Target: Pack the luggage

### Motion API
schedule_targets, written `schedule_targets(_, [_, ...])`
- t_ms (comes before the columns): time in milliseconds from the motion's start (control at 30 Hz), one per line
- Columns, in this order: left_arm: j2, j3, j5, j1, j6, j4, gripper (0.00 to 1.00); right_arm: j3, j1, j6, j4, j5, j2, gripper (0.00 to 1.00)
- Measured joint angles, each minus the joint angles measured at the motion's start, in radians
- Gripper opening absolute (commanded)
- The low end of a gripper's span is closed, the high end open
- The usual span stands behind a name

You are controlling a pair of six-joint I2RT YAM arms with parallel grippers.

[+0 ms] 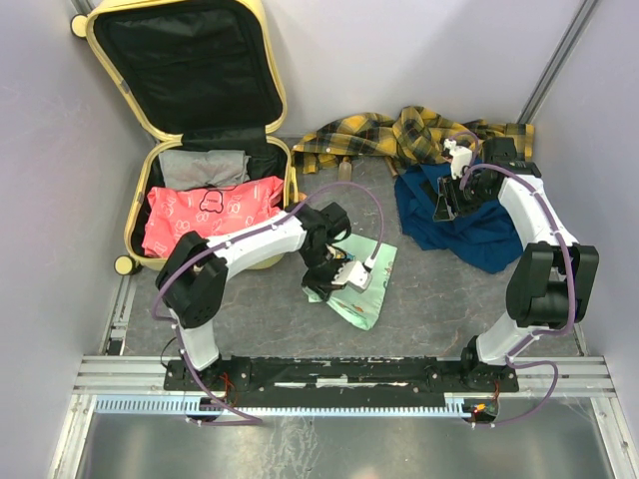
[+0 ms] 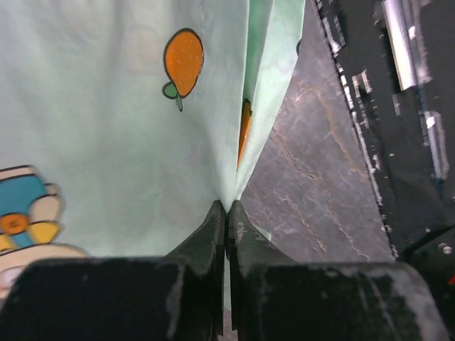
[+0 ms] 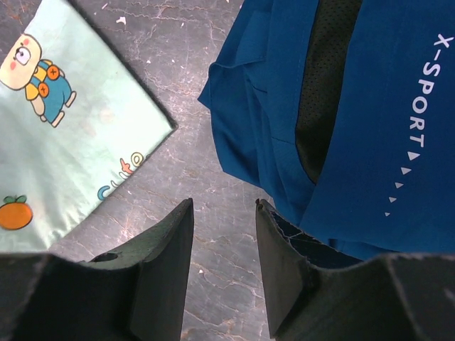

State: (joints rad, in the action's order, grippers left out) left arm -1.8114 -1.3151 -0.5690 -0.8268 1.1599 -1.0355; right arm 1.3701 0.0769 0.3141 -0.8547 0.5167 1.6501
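The luggage (image 1: pixel 131 228) lies wide open in the upper left of the top view. Its lid leans back against the wall. Its bottom half lies flat on the table, and its long side runs left to right across the frame. A pink shirt (image 1: pixel 210 212) and a grey cloth (image 1: pixel 205 168) are already inside.

The left gripper (image 1: pixel 324 289) is in the middle of the top view, down on a mint-green cloth (image 1: pixel 371 291) with little cartoon pictures. In the left wrist view the left gripper (image 2: pixel 227 213) is squeezed tight, with a fold of the green cloth (image 2: pixel 106 142) pinched between its two fingers.

The right gripper (image 1: pixel 442 208) is on the right side, over a blue sports top (image 1: pixel 479 235). In its own view the right gripper (image 3: pixel 224 213) is about half open and has nothing in it. The blue top (image 3: pixel 370 106) is just beside its right finger. A yellow-and-black plaid cloth (image 1: pixel 399 135) lies at the back.

From the left gripper, the open case is up and to the left, and quite near. The left arm is much closer to it than the right arm. I think the green cloth has to be lifted and carried up-left over the case's right rim, then put down on the pink shirt
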Motion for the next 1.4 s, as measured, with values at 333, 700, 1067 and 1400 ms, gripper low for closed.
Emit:
schedule_targets(333, [-0.170, -0.536, -0.073, 0.066, -0.005, -0.351, 0.03, 0.003, 0.000, 0.001, -0.005, 0.007, 0.002, 0.48])
schedule_targets(700, [-0.535, -0.910, 0.002, 0.159, -0.007, -0.361, 0.07, 0.003, 0.000, 0.000, -0.026, 0.006, 0.002, 0.48])
schedule_targets(1067, [-0.564, -0.754, 0.117, 0.156, -0.229, 0.012, 0.58, 0.003, 0.000, -0.004, -0.030, 0.006, 0.002, 0.50])
schedule_targets(1400, [-0.475, -0.740, 0.003, 0.209, -0.196, -0.003, 0.99, 0.008, 0.002, -0.004, -0.031, 0.011, 0.002, 0.51])
